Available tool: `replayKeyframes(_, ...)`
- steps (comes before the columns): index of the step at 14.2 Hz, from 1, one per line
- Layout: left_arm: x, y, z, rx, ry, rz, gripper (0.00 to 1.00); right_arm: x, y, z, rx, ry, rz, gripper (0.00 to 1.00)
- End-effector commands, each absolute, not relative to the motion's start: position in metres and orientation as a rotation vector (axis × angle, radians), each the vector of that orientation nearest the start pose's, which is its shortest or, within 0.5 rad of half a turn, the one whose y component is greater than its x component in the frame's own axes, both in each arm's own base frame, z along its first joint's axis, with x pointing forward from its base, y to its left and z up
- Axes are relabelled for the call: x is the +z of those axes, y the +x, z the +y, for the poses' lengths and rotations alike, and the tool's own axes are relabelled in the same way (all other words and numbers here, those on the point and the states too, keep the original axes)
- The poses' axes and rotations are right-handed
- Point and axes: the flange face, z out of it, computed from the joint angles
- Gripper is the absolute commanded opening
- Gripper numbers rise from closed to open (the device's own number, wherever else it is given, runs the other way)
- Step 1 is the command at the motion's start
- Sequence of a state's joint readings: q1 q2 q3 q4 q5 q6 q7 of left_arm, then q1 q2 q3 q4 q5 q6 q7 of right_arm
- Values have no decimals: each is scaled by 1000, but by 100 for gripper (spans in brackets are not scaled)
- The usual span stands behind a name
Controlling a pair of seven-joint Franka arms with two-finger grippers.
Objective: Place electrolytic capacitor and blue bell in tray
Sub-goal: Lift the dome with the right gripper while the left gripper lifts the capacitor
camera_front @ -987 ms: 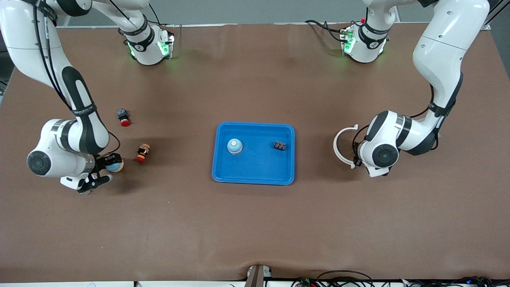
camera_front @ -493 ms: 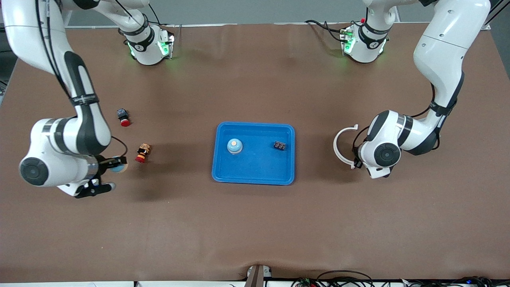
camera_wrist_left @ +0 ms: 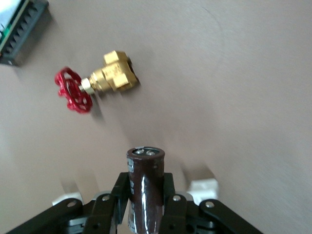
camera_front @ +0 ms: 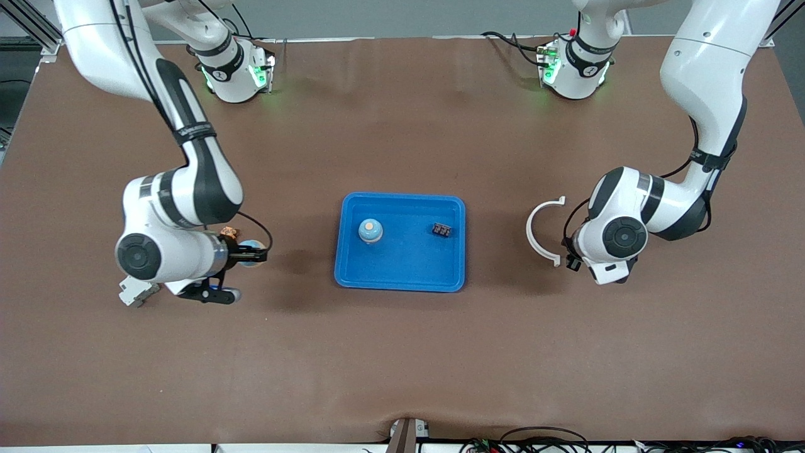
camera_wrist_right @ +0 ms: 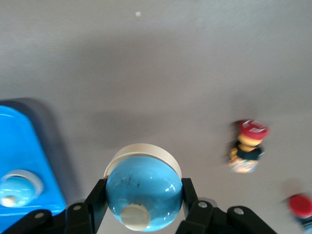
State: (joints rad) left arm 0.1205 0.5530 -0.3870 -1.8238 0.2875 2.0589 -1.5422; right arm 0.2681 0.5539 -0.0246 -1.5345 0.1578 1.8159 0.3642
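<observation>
The bright-blue tray [camera_front: 409, 264] lies at the table's middle. In it stand a blue bell with a pale top [camera_front: 370, 230] and a small black part [camera_front: 442, 229]. My right gripper [camera_front: 255, 255] is shut on another blue bell [camera_wrist_right: 144, 185] and holds it above the table, beside the tray's end toward the right arm. The tray's corner [camera_wrist_right: 19, 146] shows in the right wrist view. My left gripper [camera_wrist_left: 145, 192] is shut on a dark brown electrolytic capacitor [camera_wrist_left: 145, 170], held upright over the table toward the left arm's end; in the front view the arm hides it.
A white arc-shaped piece [camera_front: 541, 229] lies between the tray and the left arm. A small figurine [camera_wrist_right: 247, 146] and a red button [camera_wrist_right: 298, 204] lie near the right gripper. A brass valve with a red handwheel [camera_wrist_left: 97, 83] lies under the left wrist.
My right arm has carried the blue bell from beside the figurine toward the tray. My left arm has shifted slightly toward its end of the table.
</observation>
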Motion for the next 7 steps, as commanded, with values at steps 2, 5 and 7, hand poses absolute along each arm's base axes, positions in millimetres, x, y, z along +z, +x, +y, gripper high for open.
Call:
replayKeyframes(2, 262, 620, -171, 257, -2515, -1669, 0, 319, 636, 241, 384, -3050, 411, 11)
replayKeyframes(5, 270, 616, -210, 235, -2578, -1609, 0, 306, 633, 277, 304, -3034, 514, 11)
replayKeyframes(7, 278, 613, -236, 215, -2598, -1602, 0, 297, 629, 299, 264, -3015, 564, 11)
